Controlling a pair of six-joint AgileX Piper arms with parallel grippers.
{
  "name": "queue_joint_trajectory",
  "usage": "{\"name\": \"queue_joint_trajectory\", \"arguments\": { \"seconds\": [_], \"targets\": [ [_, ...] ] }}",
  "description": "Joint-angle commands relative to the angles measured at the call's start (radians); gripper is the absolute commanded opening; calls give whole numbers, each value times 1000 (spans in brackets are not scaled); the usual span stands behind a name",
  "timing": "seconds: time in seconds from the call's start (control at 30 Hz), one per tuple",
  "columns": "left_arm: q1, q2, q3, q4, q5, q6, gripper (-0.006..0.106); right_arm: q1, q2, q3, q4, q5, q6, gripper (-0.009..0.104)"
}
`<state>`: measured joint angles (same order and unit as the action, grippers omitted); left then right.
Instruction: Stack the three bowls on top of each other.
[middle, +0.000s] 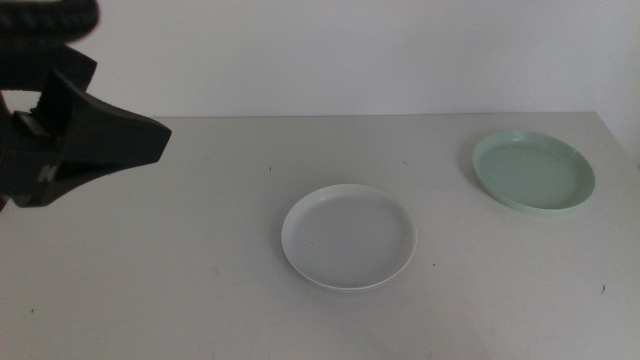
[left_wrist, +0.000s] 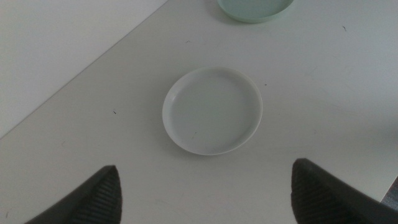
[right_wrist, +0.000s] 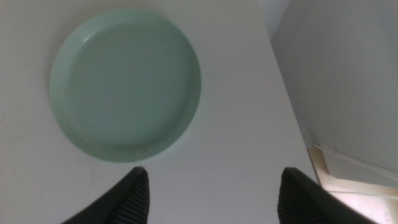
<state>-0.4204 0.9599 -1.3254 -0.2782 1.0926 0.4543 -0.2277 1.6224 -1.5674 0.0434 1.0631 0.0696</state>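
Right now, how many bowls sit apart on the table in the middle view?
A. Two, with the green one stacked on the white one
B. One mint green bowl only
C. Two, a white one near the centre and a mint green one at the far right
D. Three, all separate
C: the white bowl lies near the centre and the mint green bowl sits apart at the far right; no third separate bowl shows.

One bowl (middle: 348, 237) lies flat on the table (middle: 180, 280) near its middle, and a second bowl (middle: 534, 171) lies well apart from it, to the right and farther back, close to the table's right edge. The left gripper (middle: 100, 140) hangs above the table's left side, left of the middle bowl; the right gripper (right_wrist: 208, 193) hangs just beside the second bowl.
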Motion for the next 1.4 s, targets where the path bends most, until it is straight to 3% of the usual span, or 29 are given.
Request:
{"name": "queue_joint_trajectory", "arguments": {
  "seconds": [0.0,0.53,1.2,1.37],
  "targets": [
    [1,-12,-25,-21,-57,-11,105,-9,41,-125,26,2,-14,52],
    [1,-12,-25,-21,-57,-11,105,-8,517,-552,21,74,-83,53],
    [1,-12,-25,-21,-57,-11,105,-3,702,-575,106,19,-92,53],
    [1,-12,-25,-21,-57,-11,105,5,738,-575,115,8,-92,48]
  ]
}}
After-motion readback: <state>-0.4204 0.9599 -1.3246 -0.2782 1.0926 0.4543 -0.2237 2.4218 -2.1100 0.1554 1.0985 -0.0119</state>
